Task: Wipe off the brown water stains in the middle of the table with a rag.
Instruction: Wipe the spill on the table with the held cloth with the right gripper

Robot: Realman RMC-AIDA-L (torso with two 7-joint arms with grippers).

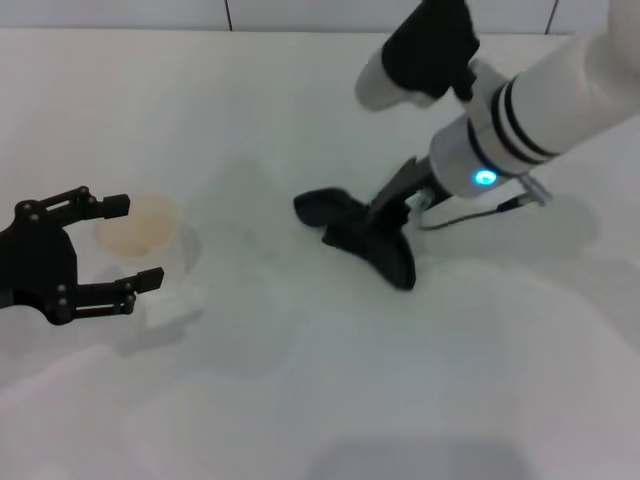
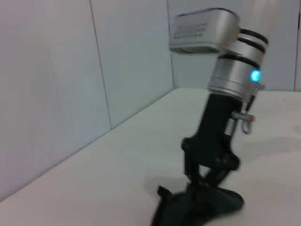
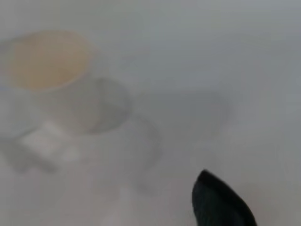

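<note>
The black rag (image 1: 360, 235) lies lumpy on the off-white table (image 1: 330, 400) near its middle, with a flap pointing left. My right gripper (image 1: 388, 213) reaches down from the upper right and is shut on the rag, pressing it to the surface. The left wrist view shows this gripper (image 2: 203, 182) standing in the rag (image 2: 197, 209). The rag's tip (image 3: 221, 202) shows in the right wrist view. No brown stain shows on the bare table; it is hidden or out of view. My left gripper (image 1: 135, 242) is open at the left edge, beside the cup.
A translucent white cup (image 1: 140, 228) with a tan tint stands at the left, between my left gripper's fingers but apart from them; it also shows in the right wrist view (image 3: 47, 61). A tiled wall (image 1: 300, 12) runs along the table's far edge.
</note>
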